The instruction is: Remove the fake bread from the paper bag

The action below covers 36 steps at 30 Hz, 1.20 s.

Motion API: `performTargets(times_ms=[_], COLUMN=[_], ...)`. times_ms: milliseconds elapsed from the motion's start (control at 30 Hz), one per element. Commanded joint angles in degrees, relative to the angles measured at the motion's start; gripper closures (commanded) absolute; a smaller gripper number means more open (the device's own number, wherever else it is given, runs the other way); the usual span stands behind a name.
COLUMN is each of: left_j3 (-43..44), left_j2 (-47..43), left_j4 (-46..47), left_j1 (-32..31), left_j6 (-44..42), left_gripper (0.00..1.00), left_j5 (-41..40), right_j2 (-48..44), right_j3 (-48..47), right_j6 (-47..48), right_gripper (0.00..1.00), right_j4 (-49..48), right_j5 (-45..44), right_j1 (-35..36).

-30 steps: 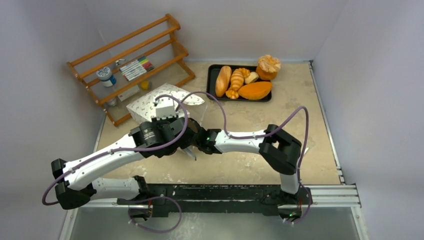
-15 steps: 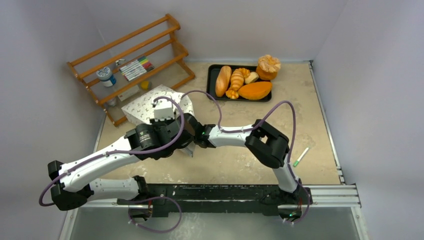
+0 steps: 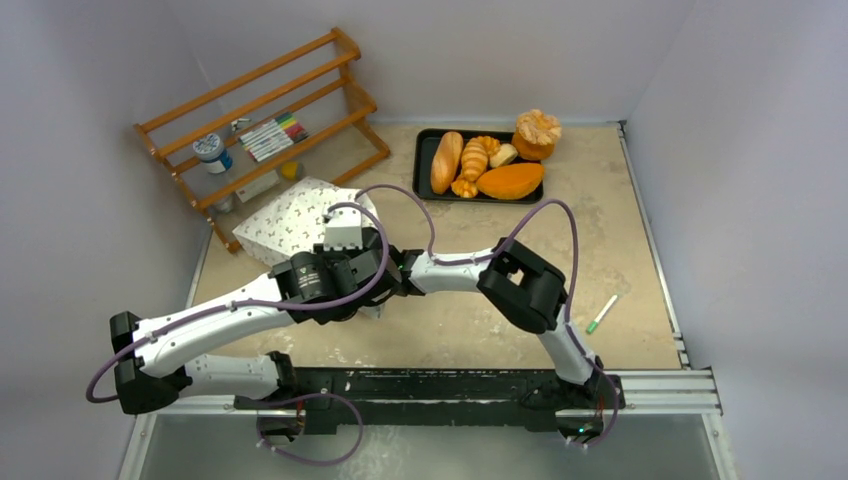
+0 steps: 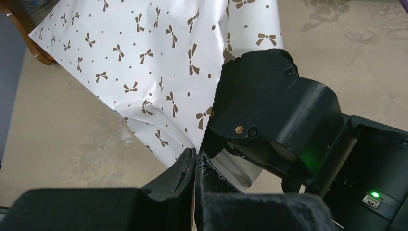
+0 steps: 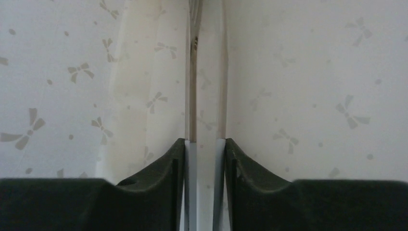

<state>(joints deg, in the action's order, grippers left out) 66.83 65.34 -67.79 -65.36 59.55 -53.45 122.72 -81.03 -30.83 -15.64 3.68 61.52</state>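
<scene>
Paper bag [image 3: 285, 215] lies on its side on the table [image 3: 600, 220], left of centre, with its far end just beside the wooden rack [image 3: 255, 95]. No bread is visible inside it.

Left gripper [image 4: 196, 166]: jaws pressed together on the bag's near edge, with the printed paper [image 4: 144, 57] fanning away from them.

Right gripper [image 5: 205, 159]: jaws narrow, holding a pair of metal tongs that reach into the bag. Both wrists meet at the bag's near end.

Fake bread pieces [image 3: 447, 160] sit in the black tray [image 3: 422, 160] at the far edge, well apart from the bag. A green-tipped marker [image 3: 602, 313] lies near the right side.
</scene>
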Motion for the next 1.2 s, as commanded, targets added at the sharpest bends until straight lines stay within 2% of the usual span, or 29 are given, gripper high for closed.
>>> performTargets(times_ms=[0,267,433,867,1000,1167], left_j3=[-0.85,-1.23,-1.65,-3.11,-3.02,-3.02], left_j2=[-2.35,-1.55,-1.6,-1.33,-1.31,-1.99], left_j4=[-0.81,0.37,2.04,5.55,5.33,4.04], left_j1=[-0.73,-0.73,-0.73,-0.73,-0.73,-0.76], left_j6=[2.47,1.6,0.24,-1.45,-1.4,-0.19], left_gripper=[1.0,1.0,1.0,1.0,1.0,1.0], left_j5=[0.1,0.53,1.2,2.77,2.69,2.15], right_j2=[-0.92,0.9,3.81,13.22,15.48,15.09], right_j3=[0.46,-0.63,-3.67,-17.94,-21.66,-21.05], right_j6=[0.97,0.75,1.02,-0.4,-0.39,-0.06], right_gripper=[0.62,0.58,0.58,0.61,0.7,0.97], right_j4=[-4.61,-7.87,-7.06,-2.68,-0.05,2.26], right_j5=[5.89,11.54,9.78,11.43,10.48,9.59], right_j1=[-0.82,-0.94,-0.89,-0.85,-0.8,-0.83])
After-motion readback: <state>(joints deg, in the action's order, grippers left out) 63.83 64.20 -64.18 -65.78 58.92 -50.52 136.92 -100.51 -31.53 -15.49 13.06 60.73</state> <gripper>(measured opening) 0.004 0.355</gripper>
